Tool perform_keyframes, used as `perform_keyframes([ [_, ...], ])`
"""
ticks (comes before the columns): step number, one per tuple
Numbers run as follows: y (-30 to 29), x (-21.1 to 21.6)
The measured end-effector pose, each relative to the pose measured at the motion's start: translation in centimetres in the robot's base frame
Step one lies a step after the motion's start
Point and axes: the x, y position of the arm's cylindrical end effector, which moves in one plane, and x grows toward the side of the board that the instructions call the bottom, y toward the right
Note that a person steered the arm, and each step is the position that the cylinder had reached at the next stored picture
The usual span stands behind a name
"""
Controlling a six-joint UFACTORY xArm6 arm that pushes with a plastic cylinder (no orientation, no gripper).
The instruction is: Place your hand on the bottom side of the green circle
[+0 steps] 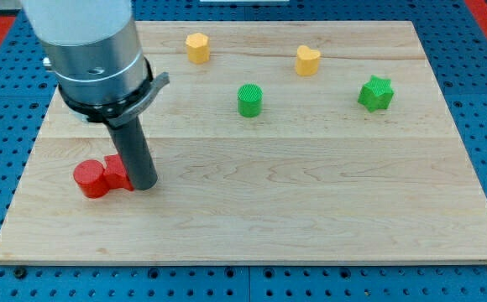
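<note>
We were only at the approach step; my tip (144,186) sat near the bench's (311,218) left edge, touching a red block (117,173) beside a red cylinder (88,179); no jaws on this rig, just the rod. The green circle (249,100) stood well apart, toward the top edge; next we'd have to swing to its bottom side. That second red block's shape was partly hidden behind the rod.

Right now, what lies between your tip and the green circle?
Nothing: in the camera view, bare board runs from my tip to the green circle.
</note>
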Motion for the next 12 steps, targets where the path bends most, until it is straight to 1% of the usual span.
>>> perform_keyframes([
  [3,1.7,0.0],
  [6,2.2,0.0],
  [7,5.5,0.1],
  [8,7.4,0.1],
  [10,14.6,1.4],
  [12,18.1,1.3],
])
